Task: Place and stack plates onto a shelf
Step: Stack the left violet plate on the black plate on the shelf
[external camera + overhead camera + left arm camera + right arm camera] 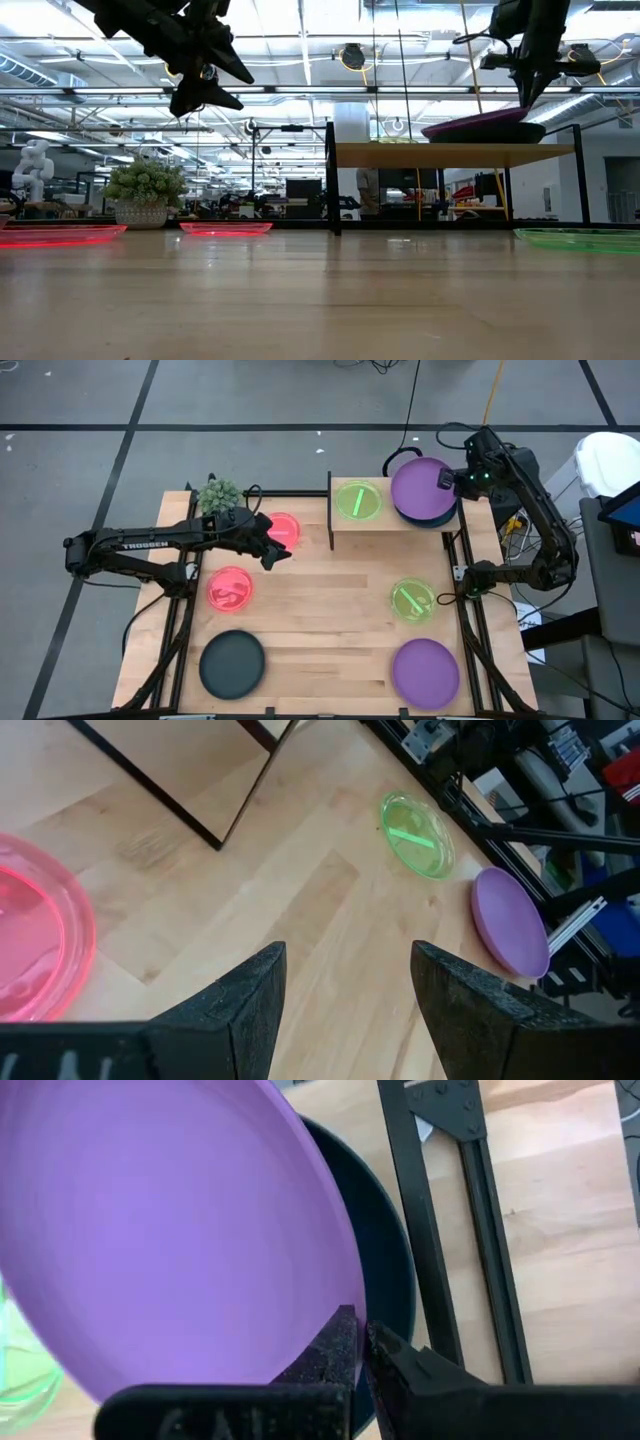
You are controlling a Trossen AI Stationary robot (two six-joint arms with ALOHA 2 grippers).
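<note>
On the shelf (385, 525) a neon green plate (357, 500) lies to the left and a dark teal plate (437, 517) to the right. My right gripper (447, 480) is shut on a purple plate (420, 487) above the teal one. My left gripper (276, 552) hangs open, high over the table, beside a pink plate (285, 526) at the far left. Flat on the table lie another pink plate (230, 588), a teal plate (232, 665), a green plate (412, 600) and a purple plate (425, 672). My right gripper pinches the purple plate's rim (335, 1315) on its right side between the two fingers, which come from above and point down. The plate is tilted: the held side is raised, and its left edge (430, 130) rests on the dark teal plate (495, 134) on the shelf.
A spiky green plant (218, 495) stands at the table's far left corner, close to my left arm. The shelf's dark side panel (330, 510) stands upright between the far pink plate and the shelf top. Bare wood lies in the table's middle (330, 610).
</note>
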